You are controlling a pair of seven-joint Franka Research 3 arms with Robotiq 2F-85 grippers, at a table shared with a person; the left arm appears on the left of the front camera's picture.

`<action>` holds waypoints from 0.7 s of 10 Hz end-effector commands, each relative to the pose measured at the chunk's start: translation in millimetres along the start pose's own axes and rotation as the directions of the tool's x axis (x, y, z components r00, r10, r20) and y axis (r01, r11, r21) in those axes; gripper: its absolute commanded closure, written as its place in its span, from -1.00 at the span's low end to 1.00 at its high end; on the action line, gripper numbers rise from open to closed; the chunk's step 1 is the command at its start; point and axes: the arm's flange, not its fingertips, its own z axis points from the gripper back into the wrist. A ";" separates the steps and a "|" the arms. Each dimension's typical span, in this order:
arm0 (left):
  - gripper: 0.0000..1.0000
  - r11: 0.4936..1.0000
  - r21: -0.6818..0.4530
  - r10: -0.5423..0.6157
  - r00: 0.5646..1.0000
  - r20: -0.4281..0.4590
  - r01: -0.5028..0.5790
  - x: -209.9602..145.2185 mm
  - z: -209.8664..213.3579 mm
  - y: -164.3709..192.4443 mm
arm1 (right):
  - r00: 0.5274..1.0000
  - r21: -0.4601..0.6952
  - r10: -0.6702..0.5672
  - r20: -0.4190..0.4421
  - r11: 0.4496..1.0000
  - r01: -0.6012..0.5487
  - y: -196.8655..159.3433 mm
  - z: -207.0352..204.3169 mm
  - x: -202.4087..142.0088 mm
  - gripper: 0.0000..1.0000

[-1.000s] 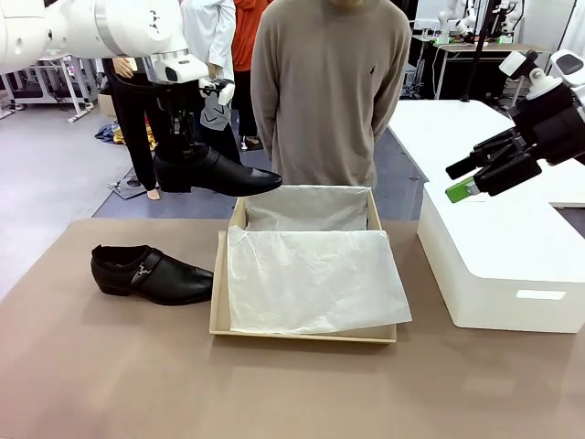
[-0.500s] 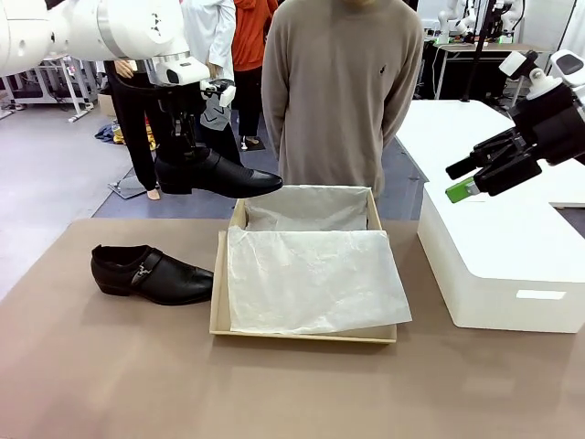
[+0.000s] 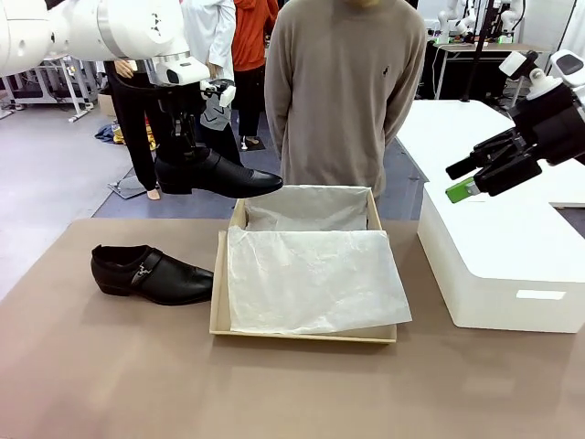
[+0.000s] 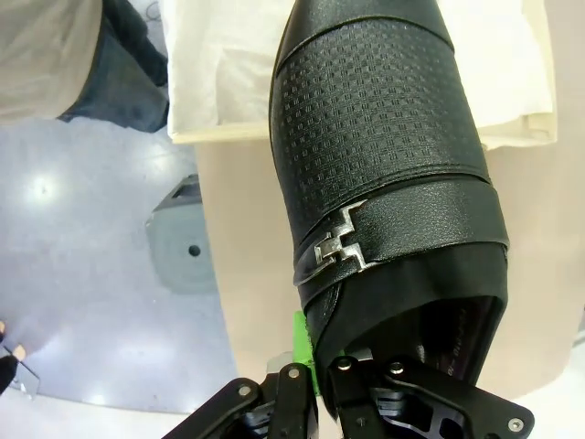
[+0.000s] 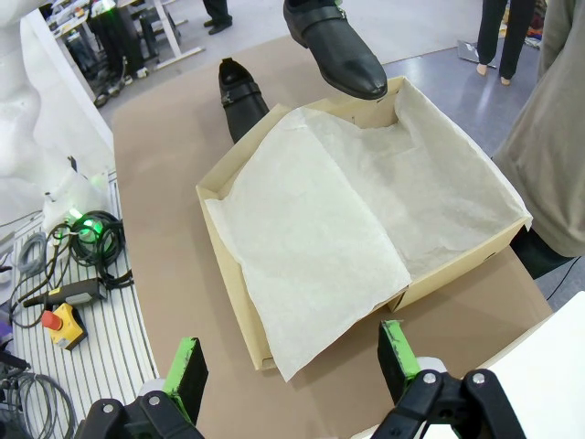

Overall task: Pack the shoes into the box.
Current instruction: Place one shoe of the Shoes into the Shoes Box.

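One glossy black shoe hangs in the air above the table's far left, its toe reaching toward the box's far left corner. My left gripper is shut on its heel collar; the left wrist view shows the same shoe with its metal buckle, pinched at the opening by my left gripper. The other shoe lies on the table left of the box, also seen as shoe. The tan box stands open, lined with white tissue. My right gripper hovers open, high at the right, and appears as gripper.
A larger white box stands at the table's right side under my right arm. A person in a grey-brown sweater stands right behind the box's far edge. Bare brown tabletop stretches along the near side.
The person behind the box has shifted slightly to the right. The held shoe and both arms stay nearly still.
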 end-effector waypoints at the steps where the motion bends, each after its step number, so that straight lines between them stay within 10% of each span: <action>1: 1.00 1.000 -0.003 0.024 1.000 -0.004 -0.024 3.4 4.5 2.5 | 0.999 0.011 0.022 0.031 1.000 -0.023 -2.3 -1.4 2.2 -1.00; 7: 1.00 0.991 -0.076 0.106 0.994 0.004 -0.106 78.8 14.7 5.7 | 0.999 0.011 0.022 0.031 1.000 -0.023 -2.3 -1.4 2.2 -1.00</action>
